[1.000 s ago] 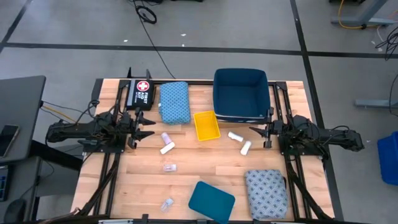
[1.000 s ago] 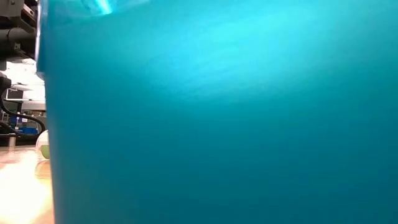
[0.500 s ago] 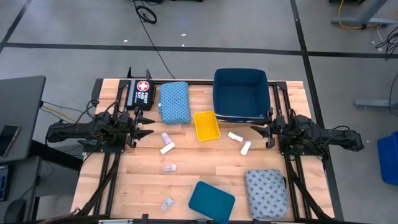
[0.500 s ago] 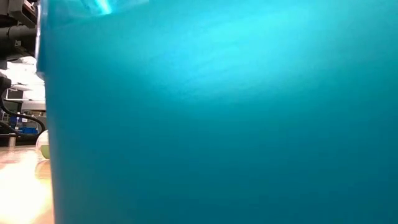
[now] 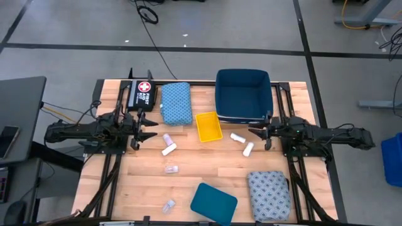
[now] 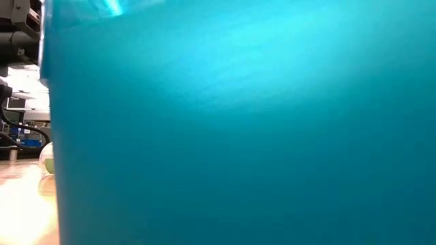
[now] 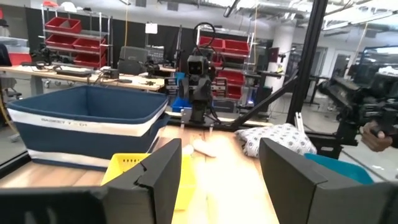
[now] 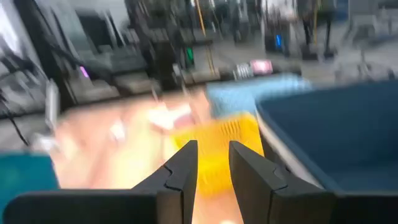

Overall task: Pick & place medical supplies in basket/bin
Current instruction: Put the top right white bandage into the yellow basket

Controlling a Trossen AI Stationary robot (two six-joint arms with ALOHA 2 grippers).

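In the high view two white rolls (image 5: 237, 137) (image 5: 248, 149) lie right of a yellow tray (image 5: 208, 126). A third roll (image 5: 169, 149) and a small packet (image 5: 167, 139) lie left of centre. Clear packets (image 5: 171, 169) (image 5: 168, 206) lie nearer the near edge. The blue pad (image 5: 176, 103) lies flat at the far side, the grey-blue pad (image 5: 269, 195) at the near right. My right gripper (image 5: 256, 134) (image 8: 214, 168) is open, just right of the two rolls. My left gripper (image 5: 146, 129) (image 7: 221, 180) is open, left of the third roll.
A navy bin (image 5: 243, 94) stands at the far right, the black case with a cross (image 5: 141, 94) at the far left. A teal tray (image 5: 213, 203) sits at the near edge and its wall (image 6: 238, 122) fills the low view. Bare wood lies mid-table.
My right gripper has stayed about in place, beside the two white rolls by the yellow tray. The left arm and all objects have stayed where they were.
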